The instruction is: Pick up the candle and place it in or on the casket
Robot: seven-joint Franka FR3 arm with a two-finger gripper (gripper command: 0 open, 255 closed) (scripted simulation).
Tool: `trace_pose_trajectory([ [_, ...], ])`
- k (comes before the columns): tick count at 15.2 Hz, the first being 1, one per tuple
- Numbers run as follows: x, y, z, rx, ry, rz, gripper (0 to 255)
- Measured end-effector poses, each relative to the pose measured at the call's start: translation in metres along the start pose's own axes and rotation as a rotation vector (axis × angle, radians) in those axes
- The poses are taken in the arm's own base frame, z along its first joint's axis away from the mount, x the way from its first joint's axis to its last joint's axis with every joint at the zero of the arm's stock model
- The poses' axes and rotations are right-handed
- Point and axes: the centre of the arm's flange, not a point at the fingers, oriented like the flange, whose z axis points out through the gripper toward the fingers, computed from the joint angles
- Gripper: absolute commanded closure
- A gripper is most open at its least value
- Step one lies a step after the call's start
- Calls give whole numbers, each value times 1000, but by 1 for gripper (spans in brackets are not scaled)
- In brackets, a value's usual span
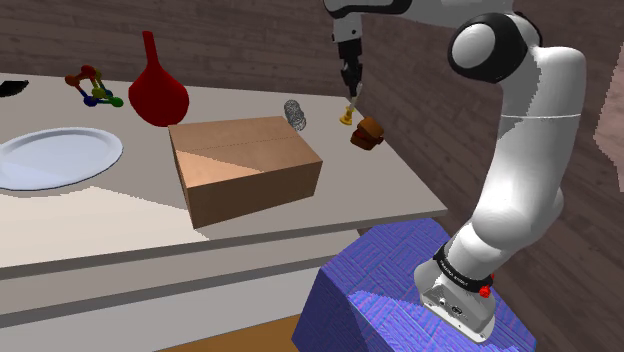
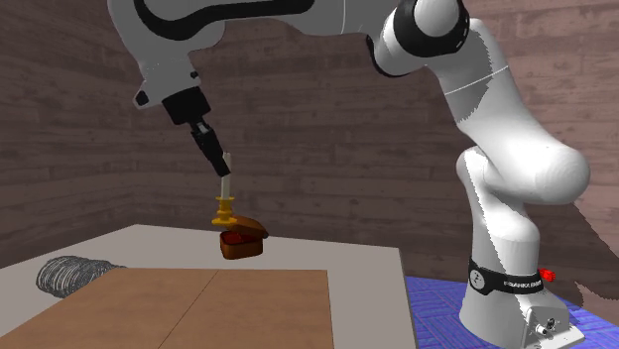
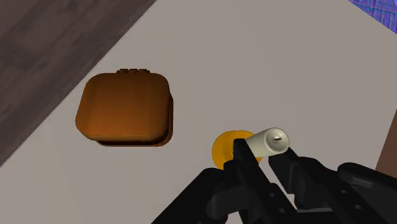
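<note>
White plate (image 1: 60, 155) is sitting at the shoulder view's far left on the table (image 1: 385, 190). Moving rightward, we are passing a red vase (image 1: 157, 92), a cardboard box (image 1: 245, 165) and a grey wire coil (image 1: 294, 114). Next we are reaching the candle (image 1: 347, 113), a pale stick standing upright in a golden holder. The black gripper (image 1: 350, 88) is clamping its upper end from above. Just to its right, the small brown casket (image 1: 367, 134) is resting near the table's far edge, and its lid is standing partly open. We are able to tell that the holder's foot is clear of the table.

For this step, we are judging that the foot needs raising above the casket's lid before any sideways travel. From the wrist, the casket is lying well off to one side of the fingers (image 3: 245, 159). So we are advising a short carry until the candle is hanging centred over the lid. A slow, level descent is looking wise, since a narrow foot on a rounded lid could tip on release.
</note>
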Motion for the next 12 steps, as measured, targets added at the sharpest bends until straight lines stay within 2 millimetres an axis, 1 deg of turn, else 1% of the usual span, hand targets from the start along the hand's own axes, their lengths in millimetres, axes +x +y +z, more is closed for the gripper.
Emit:
trace_pose_trajectory([
  [3,-18,30,13,1,0,0,255],
  [4,-22,44,13,0,0,0,255],
  [7,-38,78,21,0,0,0,255],
  [8,-47,91,23,0,0,0,255],
  [9,-52,104,26,0,0,0,255],
  [12,-68,134,35,0,0,0,255],
])
